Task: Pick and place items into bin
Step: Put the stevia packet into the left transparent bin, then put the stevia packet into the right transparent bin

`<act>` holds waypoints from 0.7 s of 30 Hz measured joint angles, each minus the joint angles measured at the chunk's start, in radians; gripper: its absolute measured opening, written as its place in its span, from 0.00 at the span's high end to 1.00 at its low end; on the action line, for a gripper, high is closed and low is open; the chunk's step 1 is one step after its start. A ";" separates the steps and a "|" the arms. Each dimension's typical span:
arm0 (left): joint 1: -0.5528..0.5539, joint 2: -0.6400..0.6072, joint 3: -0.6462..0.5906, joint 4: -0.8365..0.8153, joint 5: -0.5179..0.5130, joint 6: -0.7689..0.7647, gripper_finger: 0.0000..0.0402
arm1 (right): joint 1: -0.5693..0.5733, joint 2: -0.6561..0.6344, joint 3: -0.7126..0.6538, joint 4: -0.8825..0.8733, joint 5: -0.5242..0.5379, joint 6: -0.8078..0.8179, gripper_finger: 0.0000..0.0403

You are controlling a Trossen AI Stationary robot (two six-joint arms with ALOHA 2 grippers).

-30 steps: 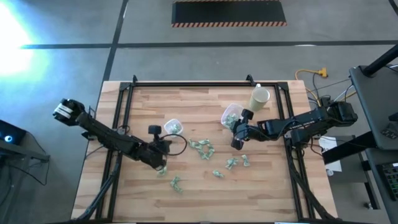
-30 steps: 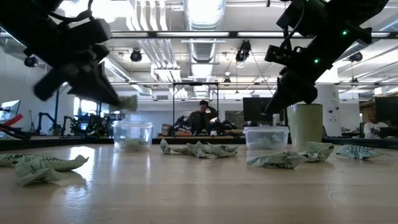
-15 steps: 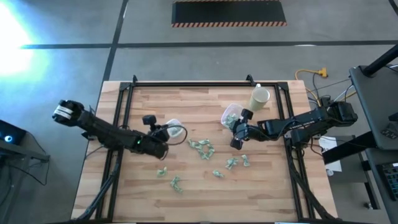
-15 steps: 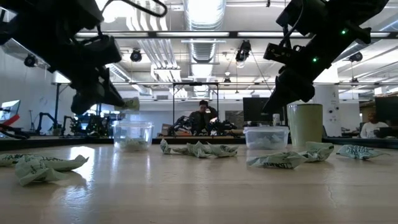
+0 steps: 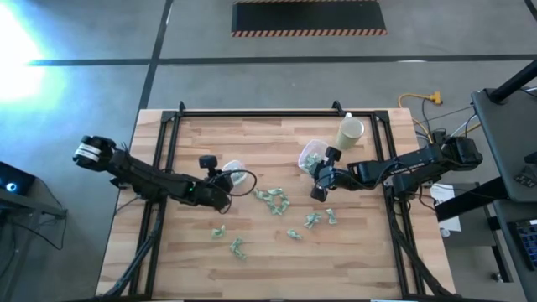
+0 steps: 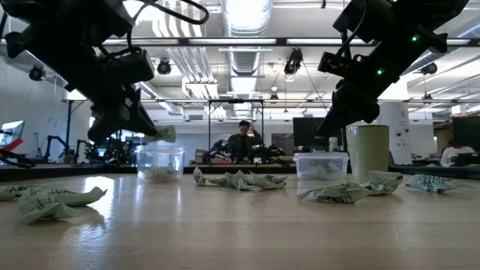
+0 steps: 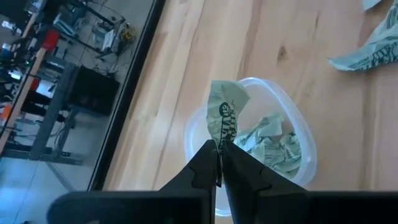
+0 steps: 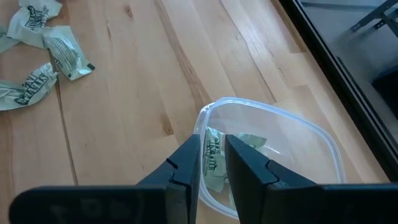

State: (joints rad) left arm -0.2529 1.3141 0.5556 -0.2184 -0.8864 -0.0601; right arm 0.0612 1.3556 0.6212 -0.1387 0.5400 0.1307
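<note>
The items are small crumpled pale green and white packets. Several lie loose on the table [image 5: 273, 200] [image 6: 238, 179]. My left gripper [image 7: 219, 146] [image 5: 224, 179] is shut on one packet [image 7: 225, 109] [image 6: 164, 133], just above the left clear tub [image 5: 235, 170] [image 6: 160, 162], which has packets in it. My right gripper [image 8: 212, 140] [image 5: 320, 170] hangs over the right clear tub [image 8: 273, 155] [image 5: 311, 156] with its fingers slightly apart. A packet [image 8: 214, 155] shows through the gap, apparently lying in that tub. My left gripper pinches the packet by its lower end [image 7: 221, 138] between the two fingertips. The fingers slant down toward the tub. The packet sticks out past the fingertips, lifted clear over the tub's opening.
A tall cream cup [image 5: 350, 131] [image 6: 367, 150] stands just beyond the right tub, near the far right of the table. Loose packets lie at the table's middle and nearer [image 5: 312, 220] [image 5: 237, 247]. Black frame rails [image 5: 168, 151] run along the table's left, right and far edges.
My left gripper has carried its packet from nearer the table's near edge toward the far edge, and now holds it over the left tub. It has stayed shut on the packet.
</note>
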 joint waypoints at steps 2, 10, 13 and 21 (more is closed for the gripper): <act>0.005 0.012 0.000 0.003 0.002 0.020 0.98 | 0.000 0.000 0.000 0.000 0.000 0.000 0.84; 0.011 0.083 0.000 0.027 -0.024 0.051 0.86 | 0.000 0.000 0.000 0.001 0.000 0.000 0.85; 0.011 0.091 0.005 0.028 -0.065 0.049 0.79 | 0.000 0.000 0.000 0.001 0.000 0.000 0.85; 0.009 0.040 0.019 0.028 -0.065 0.043 0.66 | 0.000 0.000 -0.001 0.016 -0.108 -0.016 0.84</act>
State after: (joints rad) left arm -0.2438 1.3537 0.5747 -0.1907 -0.9509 -0.0170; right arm 0.0612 1.3556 0.6205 -0.1225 0.4319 0.1146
